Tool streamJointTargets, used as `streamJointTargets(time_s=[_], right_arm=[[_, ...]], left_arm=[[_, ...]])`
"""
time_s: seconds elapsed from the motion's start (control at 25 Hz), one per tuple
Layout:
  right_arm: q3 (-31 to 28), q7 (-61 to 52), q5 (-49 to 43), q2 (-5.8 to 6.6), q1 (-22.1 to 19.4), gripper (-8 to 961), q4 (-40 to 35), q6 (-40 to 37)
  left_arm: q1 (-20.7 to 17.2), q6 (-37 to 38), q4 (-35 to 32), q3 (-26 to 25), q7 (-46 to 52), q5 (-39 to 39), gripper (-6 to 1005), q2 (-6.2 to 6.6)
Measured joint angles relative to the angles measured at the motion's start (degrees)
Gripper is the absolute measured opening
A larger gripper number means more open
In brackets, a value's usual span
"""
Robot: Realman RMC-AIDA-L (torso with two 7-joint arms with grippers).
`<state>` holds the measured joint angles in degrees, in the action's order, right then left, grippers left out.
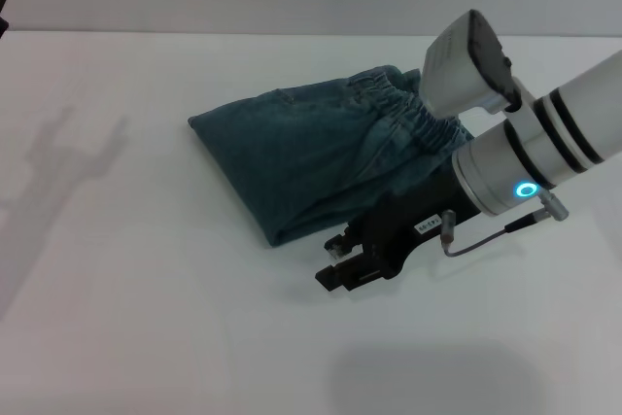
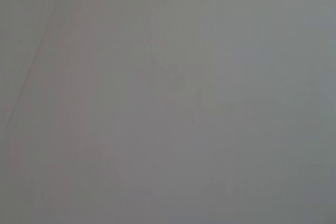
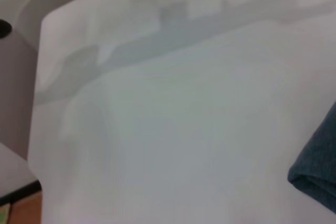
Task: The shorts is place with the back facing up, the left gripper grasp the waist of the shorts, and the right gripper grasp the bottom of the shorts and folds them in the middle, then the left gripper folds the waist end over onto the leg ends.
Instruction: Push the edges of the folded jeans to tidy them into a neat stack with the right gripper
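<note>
The shorts (image 1: 311, 153) lie folded lengthwise on the white table (image 1: 146, 318), a blue-green denim wedge. The ruffled waist of the shorts (image 1: 408, 109) is at the far right end, partly under my right arm. Where the bottom of the shorts and the leg ends lie I cannot make out. My right gripper (image 1: 333, 261) hovers just off the near edge of the fabric, open, with nothing between its fingers. A corner of the shorts (image 3: 317, 169) shows in the right wrist view. The left gripper is out of view; the left wrist view shows only blank grey.
An arm's shadow (image 1: 58, 157) falls on the table at the left. The table's far edge (image 1: 243, 32) runs across the top of the head view. In the right wrist view the table edge (image 3: 37, 103) and floor beyond it show.
</note>
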<state>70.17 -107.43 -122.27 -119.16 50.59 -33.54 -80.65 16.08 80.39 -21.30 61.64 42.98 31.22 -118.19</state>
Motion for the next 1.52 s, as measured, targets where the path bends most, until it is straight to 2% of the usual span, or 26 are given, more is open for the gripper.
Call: streamJointTargets(time_s=[0.36,0.6,1.52], right_arm=[[10.4,0.2,5.8,-0.29,-0.1,454,-0.3,7.3],[15.0,1.1,8.6,-0.29,0.0,453,-0.5,12.5],[20.2,3.8,10.0,-0.26,1.5,453,-1.8,23.5]], left_arm=[[-0.5,2.0,1.4,0.1,0.0,-0.1,845,-0.11],[-0.4,2.1,1.9,0.1,0.0,-0.1,844,-0.12],[1.0,2.4,2.0,0.4,-0.8,0.3,846,-0.19]])
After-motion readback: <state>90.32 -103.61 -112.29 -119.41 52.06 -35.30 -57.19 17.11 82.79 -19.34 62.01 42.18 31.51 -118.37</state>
